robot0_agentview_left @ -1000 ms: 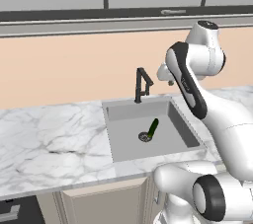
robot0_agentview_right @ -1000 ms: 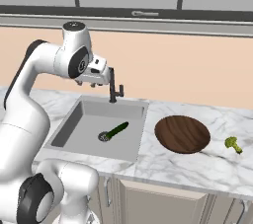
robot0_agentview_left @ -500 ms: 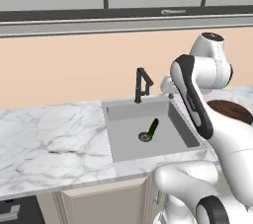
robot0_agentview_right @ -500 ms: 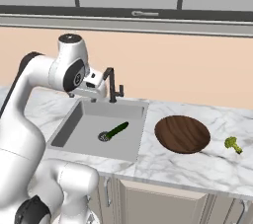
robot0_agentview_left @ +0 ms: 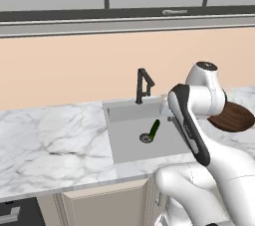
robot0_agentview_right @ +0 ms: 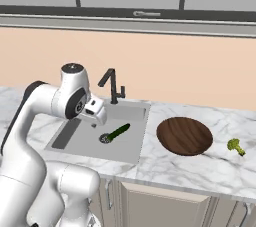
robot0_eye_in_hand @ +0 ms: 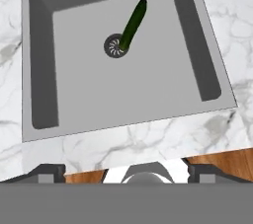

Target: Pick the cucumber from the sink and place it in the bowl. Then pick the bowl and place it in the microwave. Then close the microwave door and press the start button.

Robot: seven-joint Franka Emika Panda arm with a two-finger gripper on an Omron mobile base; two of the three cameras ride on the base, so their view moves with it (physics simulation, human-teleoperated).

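Note:
A slim dark green cucumber (robot0_eye_in_hand: 133,23) lies on the floor of the grey sink (robot0_eye_in_hand: 148,94), its lower end over the round drain (robot0_eye_in_hand: 115,46). From the base cameras the cucumber (robot0_agentview_right: 119,131) (robot0_agentview_left: 154,128) rests near the basin's middle. My gripper (robot0_agentview_right: 96,121) hangs open above the sink (robot0_agentview_right: 80,141), well clear of the cucumber. In the hand view its fingertips (robot0_eye_in_hand: 47,171) stand wide apart with nothing between them. The dark brown wooden bowl (robot0_agentview_right: 185,136) sits on the marble right of the sink, partly hidden by my arm in the left base view (robot0_agentview_left: 234,119).
A black angular faucet (robot0_agentview_right: 112,86) rises at the sink's back edge. A small broccoli floret (robot0_agentview_right: 236,146) lies on the white marble counter (robot0_agentview_right: 200,171) right of the bowl. A peach wall runs behind the counter.
My hand has come down from near faucet height toward the sink, and its jaws have spread wide. Cucumber and bowl have not moved.

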